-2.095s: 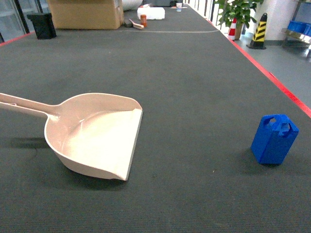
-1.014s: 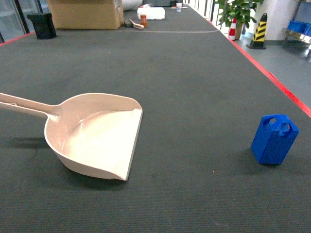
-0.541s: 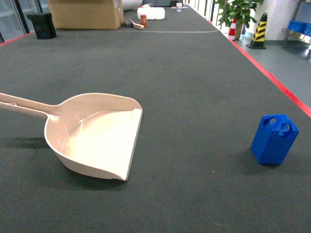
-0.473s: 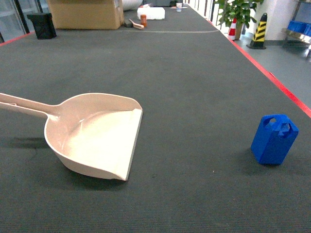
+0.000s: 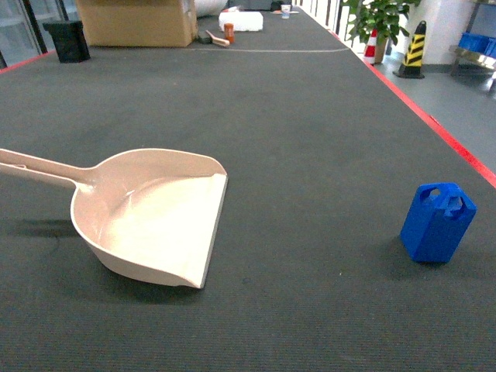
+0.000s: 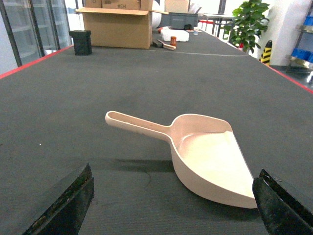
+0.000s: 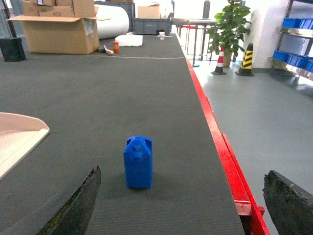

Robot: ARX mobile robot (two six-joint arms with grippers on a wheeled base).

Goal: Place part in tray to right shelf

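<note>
The blue part (image 5: 437, 222) stands upright on the dark mat at the right, with its handle end up; the right wrist view has the part (image 7: 138, 162) a little ahead of the left finger. The cream tray (image 5: 151, 215) lies at the left, handle pointing left, lip facing right, and nothing in it. In the left wrist view the tray (image 6: 205, 154) lies just ahead of the jaws. My left gripper (image 6: 173, 208) is open above bare mat. My right gripper (image 7: 183, 205) is open and holds nothing. Neither gripper shows in the head view. The right shelf is in view.
A red edge strip (image 5: 434, 124) runs along the mat's right side, with grey floor beyond it. At the far end stand a cardboard box (image 5: 136, 22), a black bin (image 5: 67, 40), small items and a potted plant (image 5: 380, 19). A striped cone (image 5: 413, 50) stands on the floor.
</note>
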